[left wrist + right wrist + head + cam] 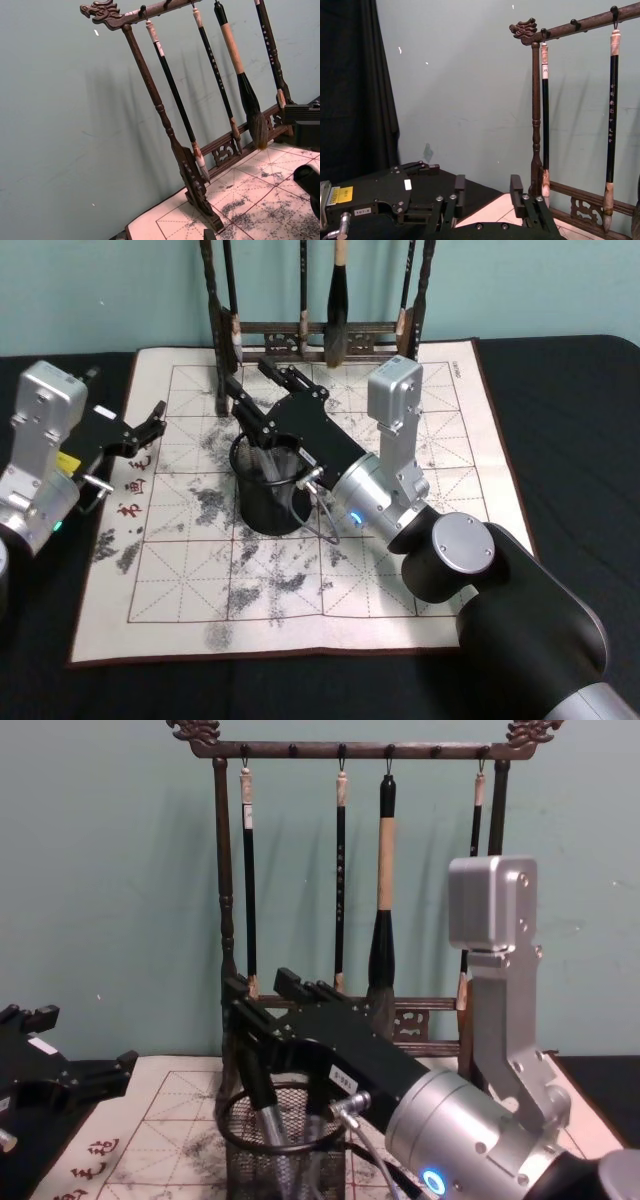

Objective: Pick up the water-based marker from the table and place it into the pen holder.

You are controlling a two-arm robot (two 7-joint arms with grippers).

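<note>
The pen holder (270, 495) is dark wire mesh; the brush rack (225, 900) is carved dark wood; ink-blotched paper mat (420, 570) covers the matt black table (570, 440).

The pen holder (268, 502) is a small round cup of dark wire mesh with a solid dark rim, standing upright on the ink-spotted practice sheet (400, 570) that covers the counter, left of the sheet's middle and nearer its near edge than its far one. Inside the pen holder (285, 1152) a pale grey water-based marker (272, 1128) leans at a tilt, its lower part seen through the mesh and its top well above the rim.
</note>
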